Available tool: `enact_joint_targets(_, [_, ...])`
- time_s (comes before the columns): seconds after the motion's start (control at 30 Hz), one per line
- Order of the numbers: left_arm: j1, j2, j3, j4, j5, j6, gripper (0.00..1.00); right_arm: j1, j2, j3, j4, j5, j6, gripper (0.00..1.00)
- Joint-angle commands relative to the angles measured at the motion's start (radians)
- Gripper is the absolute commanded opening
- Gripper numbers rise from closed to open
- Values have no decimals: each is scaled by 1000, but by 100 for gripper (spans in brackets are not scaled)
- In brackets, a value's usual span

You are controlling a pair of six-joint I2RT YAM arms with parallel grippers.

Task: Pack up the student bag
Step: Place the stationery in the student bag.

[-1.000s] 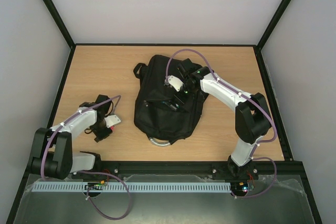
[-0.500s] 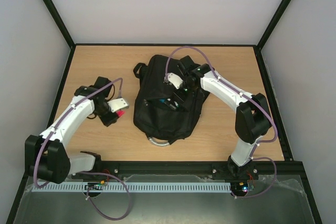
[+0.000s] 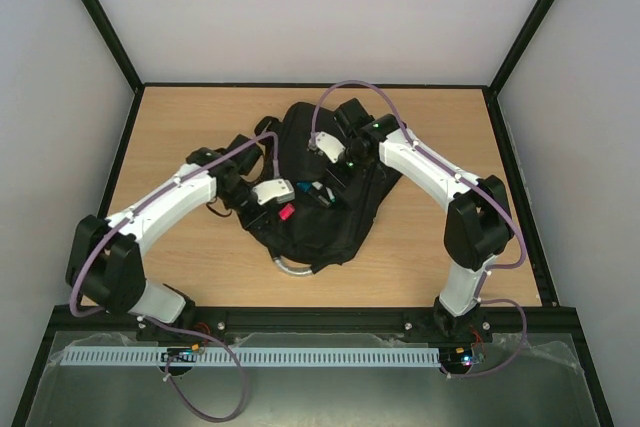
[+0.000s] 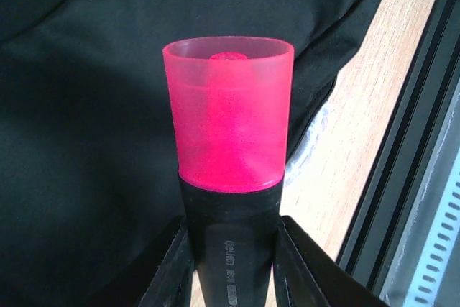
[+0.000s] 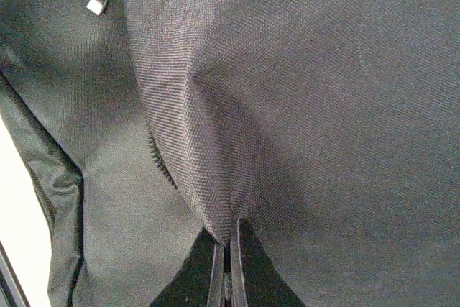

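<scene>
The student bag (image 3: pixel 315 197) lies flat in the middle of the table (image 3: pixel 180 117), with its silver-grey handle loop (image 3: pixel 290 267) pointing toward the lower edge of the top view. Both arms reach in over it.

Our left gripper (image 4: pixel 231 231) is closed partway around the black barrel of a marker (image 4: pixel 228 116). The marker's translucent pink cap sticks out ahead of the fingers and hangs over the bag's left flank. Our right gripper (image 5: pixel 228 239) is pinched tight on a fold of the bag's fabric and pulls it up into a ridge. A short run of zip teeth (image 5: pixel 162 159) shows just left of that ridge.

We judge that the marker is on its way into a pocket the right arm is holding open. We cannot tell from these views how wide that opening is.

Several things could go wrong from here:
- The fold is thin and the weave is slick, so it may slide out of the pinch, and the mouth would then sag shut.
- The grip sits low on a smooth round barrel, so a nudge against the zip edge could tilt the marker or push it back through the fingers.
- If the marker is let go short of the opening, it may roll off the sloping fabric onto the table.
- The two wrists are close together above the bag, so a careless approach could bump one against the other.
</scene>
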State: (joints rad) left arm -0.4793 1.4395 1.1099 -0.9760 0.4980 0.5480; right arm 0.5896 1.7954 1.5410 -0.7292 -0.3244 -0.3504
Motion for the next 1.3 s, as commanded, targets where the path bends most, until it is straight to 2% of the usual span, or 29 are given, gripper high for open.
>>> enact_joint_targets(0.0, [-94,51,22,103,-44,-3,20,7,-16,30,-18,-29,10,1])
enact_joint_targets(0.27, [-280,144,68,209,-358,201,19,7,-31,24,-30,-26,-6,1])
enact_joint_targets(0.43, [-342,199,70,291,-506,284,19,7,-37,20,-29,-17,-8,1])
enact_joint_targets(0.63, [-352,225,22,463,-675,442,16,6,-44,21,-30,-26,-7,1])
enact_joint_targets(1.03, [-344,385,18,794,-878,553,16,7,-56,29,-29,-33,-8,1])
enact_joint_targets(1.13, [-342,410,34,851,-912,552,20,7,-70,18,-29,-29,-9,1])
enact_joint_targets(1.27, [-341,439,66,863,-930,522,31,7,-76,2,-28,-25,-10,1])
